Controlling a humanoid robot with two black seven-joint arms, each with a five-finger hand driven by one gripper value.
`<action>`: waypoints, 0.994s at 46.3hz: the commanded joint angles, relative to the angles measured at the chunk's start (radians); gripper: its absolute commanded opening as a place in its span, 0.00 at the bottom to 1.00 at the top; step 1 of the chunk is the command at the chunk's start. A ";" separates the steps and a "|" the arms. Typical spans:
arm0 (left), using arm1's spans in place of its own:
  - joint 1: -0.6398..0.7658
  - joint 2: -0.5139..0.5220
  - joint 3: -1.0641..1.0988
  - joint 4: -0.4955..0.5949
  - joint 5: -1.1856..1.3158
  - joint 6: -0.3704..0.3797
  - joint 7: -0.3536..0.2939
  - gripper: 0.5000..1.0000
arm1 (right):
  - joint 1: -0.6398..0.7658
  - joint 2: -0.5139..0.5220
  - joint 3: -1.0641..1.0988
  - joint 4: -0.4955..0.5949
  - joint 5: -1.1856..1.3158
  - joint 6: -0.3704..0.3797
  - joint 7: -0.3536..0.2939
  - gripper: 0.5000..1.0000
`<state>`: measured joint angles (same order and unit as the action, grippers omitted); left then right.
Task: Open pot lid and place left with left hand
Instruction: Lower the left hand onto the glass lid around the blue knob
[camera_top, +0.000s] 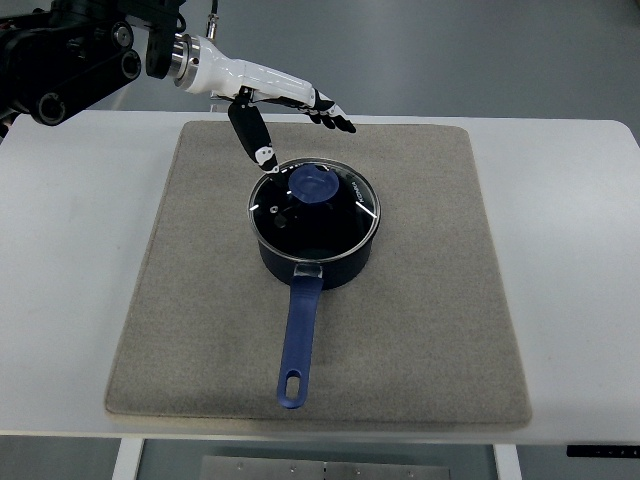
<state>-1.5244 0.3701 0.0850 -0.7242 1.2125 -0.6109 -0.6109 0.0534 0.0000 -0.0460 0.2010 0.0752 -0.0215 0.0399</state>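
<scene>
A dark blue saucepan (318, 262) with a long blue handle (300, 340) stands on a grey mat (420, 300). Its glass lid (345, 222) sits on the pan, with a blue knob (315, 184) on top. My left hand (290, 110), white with black fingertips, hovers just above and behind the lid. Its fingers (325, 108) are stretched out and the thumb (252, 135) points down toward the lid's rim beside the knob. The hand holds nothing.
The mat lies on a white table (70, 260). The black left arm (70, 55) enters from the upper left corner. Bare mat stretches to the left of the pan (190, 270).
</scene>
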 joint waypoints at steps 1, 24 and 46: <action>-0.011 0.001 -0.007 -0.003 0.045 0.000 0.000 0.95 | 0.000 0.000 0.000 0.000 0.000 0.000 0.000 0.83; -0.040 -0.002 -0.004 -0.049 0.125 0.000 0.000 0.94 | 0.000 0.000 0.000 0.000 0.000 0.000 0.000 0.83; -0.063 0.001 -0.002 -0.138 0.202 0.000 0.000 0.94 | 0.000 0.000 0.000 0.000 0.000 0.000 0.000 0.83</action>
<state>-1.5789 0.3694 0.0844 -0.8448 1.3954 -0.6109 -0.6109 0.0537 0.0000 -0.0460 0.2010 0.0752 -0.0215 0.0399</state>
